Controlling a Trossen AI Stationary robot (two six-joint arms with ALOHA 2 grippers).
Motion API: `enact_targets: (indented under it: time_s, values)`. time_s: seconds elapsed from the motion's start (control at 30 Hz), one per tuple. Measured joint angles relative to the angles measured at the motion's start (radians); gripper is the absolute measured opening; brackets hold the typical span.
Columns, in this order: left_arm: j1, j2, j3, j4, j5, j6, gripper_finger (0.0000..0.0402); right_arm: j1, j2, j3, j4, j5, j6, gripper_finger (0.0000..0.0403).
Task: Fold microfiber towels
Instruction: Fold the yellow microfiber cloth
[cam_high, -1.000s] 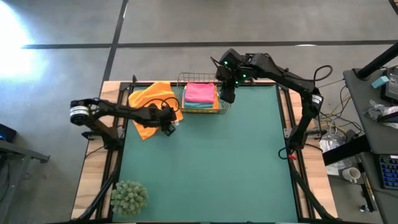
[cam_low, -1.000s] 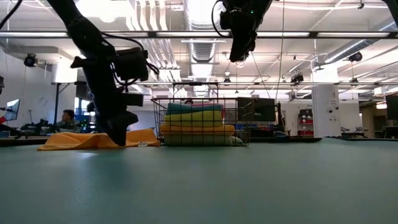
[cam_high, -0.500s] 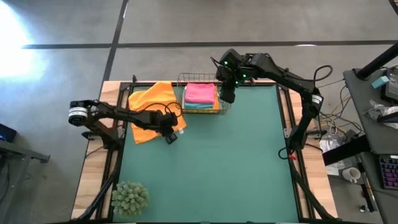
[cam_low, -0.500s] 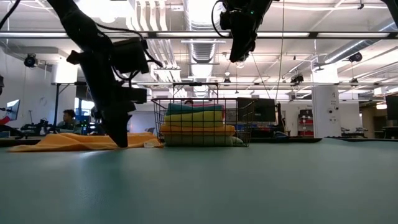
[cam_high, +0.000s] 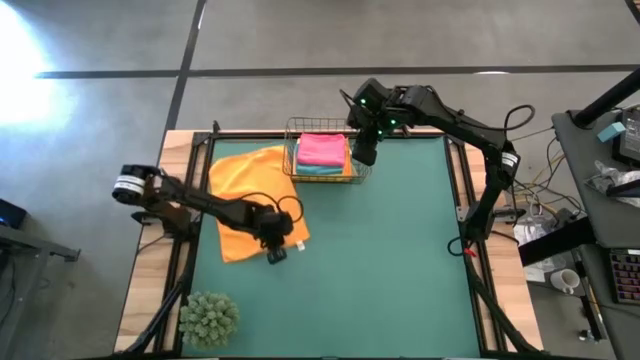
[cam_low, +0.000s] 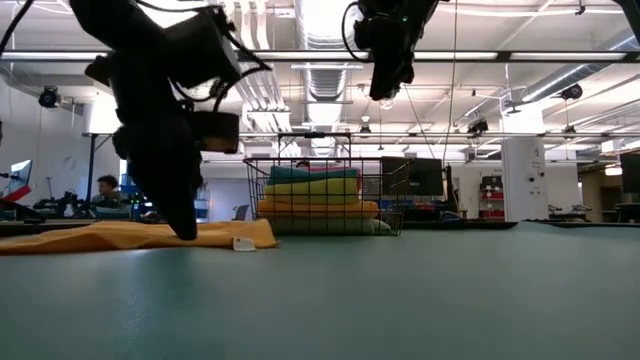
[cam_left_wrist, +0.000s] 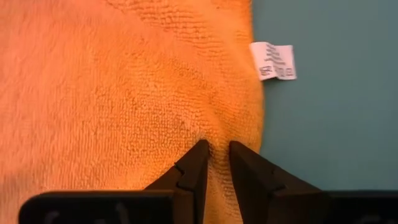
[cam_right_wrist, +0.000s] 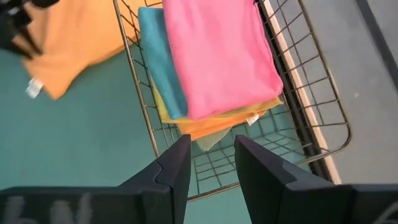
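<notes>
Near the counter's (cam_high: 400, 260) left edge, the left claw (cam_high: 275, 243) pinched a fold of the orange towel (cam_high: 245, 195) close to its tagged corner, fingers (cam_left_wrist: 198, 163) nearly together on the fuzzy pile. The cloth lay spread flat, soft and light, likely to drape and drag rather than hold shape; corners and hems looked the surest holds. The right claw (cam_high: 364, 152) hovered partly open, holding nothing, over the wire basket (cam_high: 290, 150) at the far edge, where the pink towel (cam_high: 322, 149) topped the stack.

The left tool (cam_high: 277, 240) sits at the spread orange towel's (cam_high: 240, 195) corner; the right tool (cam_high: 365, 152) hangs beside the wire basket (cam_high: 322, 176).
</notes>
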Motion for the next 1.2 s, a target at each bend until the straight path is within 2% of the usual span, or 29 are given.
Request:
enact_targets:
  time_s: [0.37, 0.57, 0.73, 1.0, 1.2]
  values:
    - [-0.187, 0.080, 0.014, 0.184, 0.002, -0.136, 0.0053, 0.103, -0.005, 0.000, -0.160, -0.007, 0.031, 0.0114]
    - [-0.234, 0.130, 0.074, 0.182, -0.008, -0.146, 0.0053, 0.198, -0.010, 0.000, -0.158, -0.007, 0.063, 0.0114]
    - [-0.240, 0.104, 0.127, 0.152, -0.008, -0.154, 0.0053, 0.290, -0.010, 0.000, -0.160, -0.007, 0.079, 0.0114]
    - [-0.281, 0.045, 0.247, -0.194, -0.095, -0.154, 0.0053, 0.410, -0.010, -0.013, -0.134, -0.007, 0.121, 0.0114]
    - [-0.328, -0.007, 0.308, -0.422, -0.157, -0.188, 0.0053, 0.499, -0.011, -0.101, -0.027, -0.007, 0.177, 0.0114]
